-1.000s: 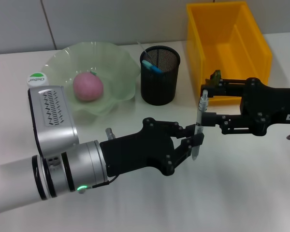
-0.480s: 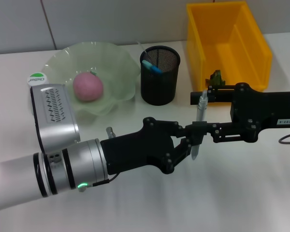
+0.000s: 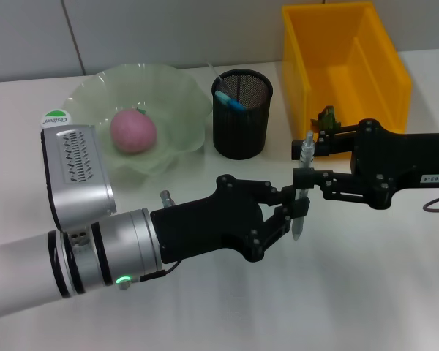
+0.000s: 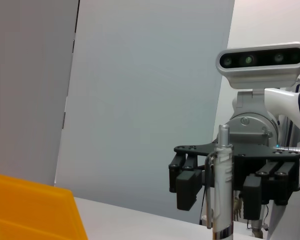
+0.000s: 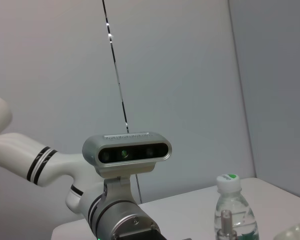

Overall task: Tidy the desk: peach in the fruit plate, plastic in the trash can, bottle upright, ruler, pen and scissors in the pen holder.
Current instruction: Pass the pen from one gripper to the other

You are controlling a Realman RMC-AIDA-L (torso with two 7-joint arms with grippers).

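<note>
A clear pen (image 3: 301, 186) stands nearly upright above the table's middle. My left gripper (image 3: 291, 213) is shut on its lower part. Reaching in from the right, my right gripper (image 3: 305, 178) sits at the pen's upper part. In the left wrist view the right gripper's fingers (image 4: 185, 186) stand apart on either side of the pen (image 4: 223, 190), so it is open. The pink peach (image 3: 133, 131) lies in the green fruit plate (image 3: 179, 95). The black mesh pen holder (image 3: 241, 124) holds a blue item (image 3: 229, 100). The bottle (image 5: 234, 210) stands upright, its white cap (image 3: 56, 119) showing behind my left arm. Plastic, ruler and scissors are not identifiable.
The yellow bin (image 3: 344, 44) stands at the back right, just behind my right arm. The pen holder is a short way behind and left of the held pen. My left forearm (image 3: 80, 219) covers the table's front left.
My right gripper has barely shifted, but its fingers have drawn closer together. The pen and my left gripper have hardly moved.
</note>
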